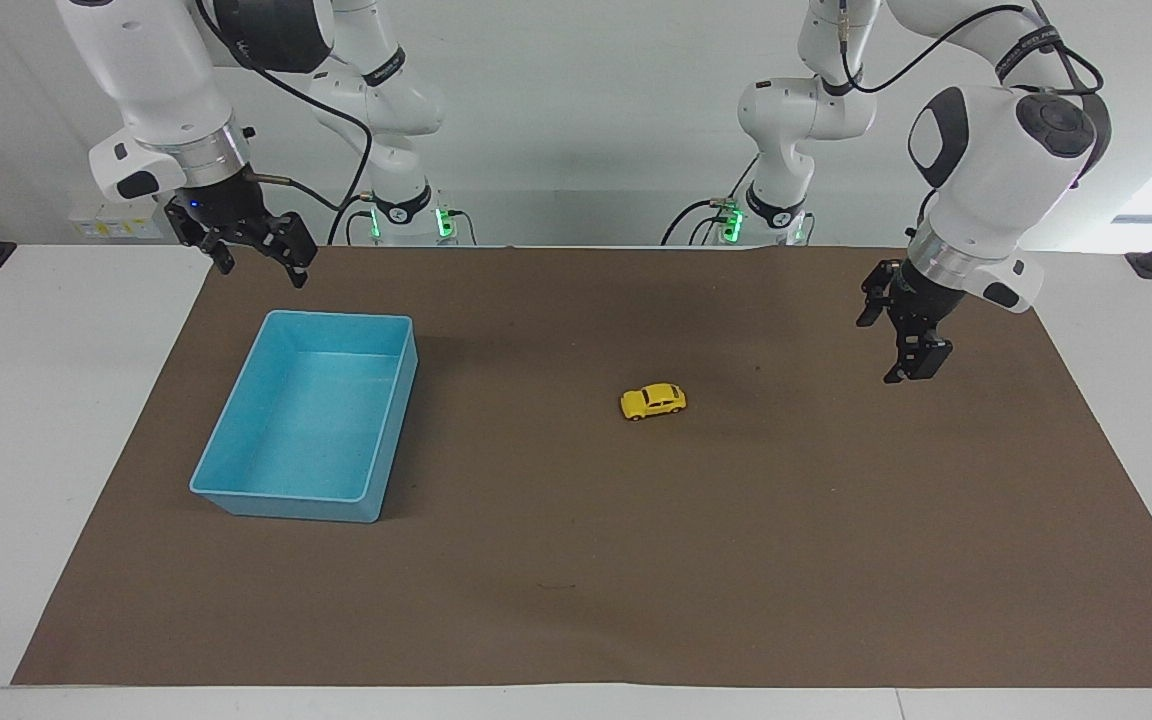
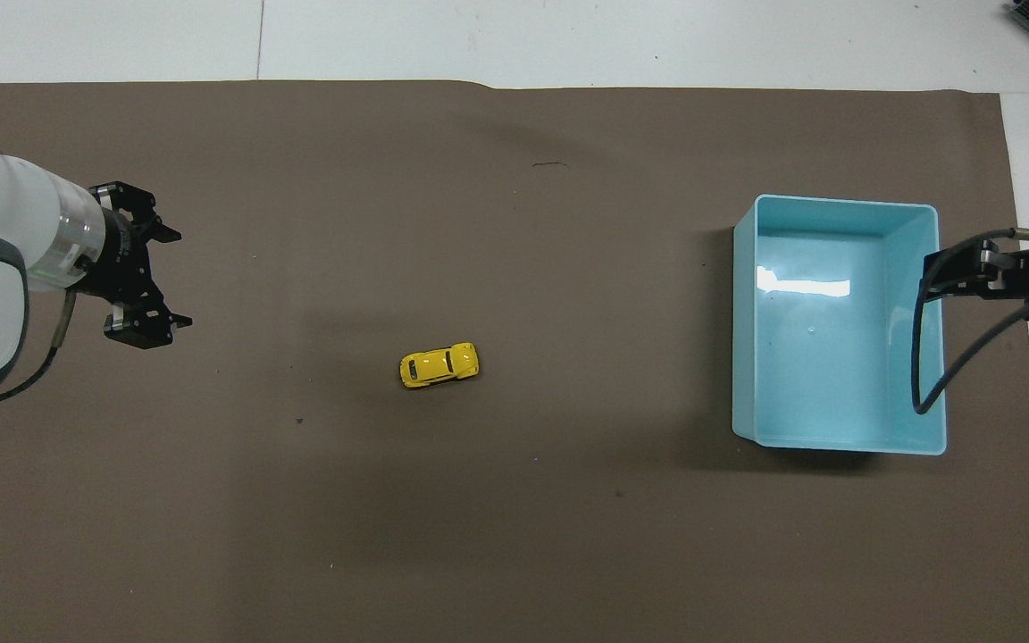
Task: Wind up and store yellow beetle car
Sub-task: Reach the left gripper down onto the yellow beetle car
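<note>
The yellow beetle car (image 1: 653,401) sits on its wheels on the brown mat (image 1: 636,560) that covers the bench (image 1: 36,400). The blue bin (image 1: 236,425) sits well apart from the car, toward the right arm's end of the bench. The left tool (image 1: 904,345) hangs over the mat near the car, with its fingers apart. The right tool (image 1: 254,252) waits above the mat near the bin, fingers apart too.
</note>
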Robot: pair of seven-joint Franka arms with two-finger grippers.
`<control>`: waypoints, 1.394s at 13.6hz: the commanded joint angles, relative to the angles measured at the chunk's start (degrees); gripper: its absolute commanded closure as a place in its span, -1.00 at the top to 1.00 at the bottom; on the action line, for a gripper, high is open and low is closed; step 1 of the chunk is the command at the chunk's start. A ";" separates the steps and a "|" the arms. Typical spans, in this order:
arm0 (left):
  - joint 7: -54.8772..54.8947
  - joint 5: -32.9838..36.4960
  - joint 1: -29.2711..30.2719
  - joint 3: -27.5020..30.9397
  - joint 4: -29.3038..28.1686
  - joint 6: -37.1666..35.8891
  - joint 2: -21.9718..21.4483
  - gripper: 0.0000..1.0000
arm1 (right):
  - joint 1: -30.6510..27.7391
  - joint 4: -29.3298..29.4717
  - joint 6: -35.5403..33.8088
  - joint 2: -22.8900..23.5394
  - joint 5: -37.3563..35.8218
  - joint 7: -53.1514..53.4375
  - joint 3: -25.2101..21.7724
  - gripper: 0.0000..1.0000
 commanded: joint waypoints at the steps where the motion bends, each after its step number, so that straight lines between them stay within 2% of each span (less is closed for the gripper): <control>1: -7.43 0.40 -4.02 0.72 -0.78 2.59 0.93 1.00 | -0.43 -0.03 0.71 0.12 0.26 -0.12 0.25 1.00; 3: -10.70 0.40 -6.48 0.72 -0.69 4.17 2.08 1.00 | -0.43 -0.03 0.71 0.12 0.26 -0.12 0.25 1.00; 5: -13.94 0.31 -9.20 0.72 -0.69 4.96 4.97 1.00 | -0.51 -0.03 0.71 0.12 0.26 -0.20 0.16 1.00; 7: -18.68 0.31 -11.05 0.72 -1.56 8.99 7.35 1.00 | -0.78 -0.03 0.71 0.12 0.26 -0.21 0.16 1.00; 9: -19.76 0.31 -13.25 0.72 -3.84 11.46 7.71 1.00 | -0.78 0.05 0.80 0.12 0.26 0.15 0.16 1.00; 11: -22.73 0.22 -15.71 0.63 -7.44 17.15 7.62 1.00 | -0.78 0.05 0.71 0.12 0.26 0.15 0.16 1.00; 14: -27.22 0.22 -20.63 0.72 -9.21 21.04 9.37 1.00 | -0.69 0.05 0.71 0.12 0.26 0.06 0.16 1.00; 18: -32.32 0.22 -23.88 0.72 -11.75 25.08 10.34 1.00 | -0.69 -0.03 0.71 0.12 0.26 0.23 0.16 1.00; 19: -33.55 0.22 -25.02 0.81 -11.85 25.96 11.83 1.00 | -0.69 0.05 0.80 0.12 0.26 0.41 0.16 1.00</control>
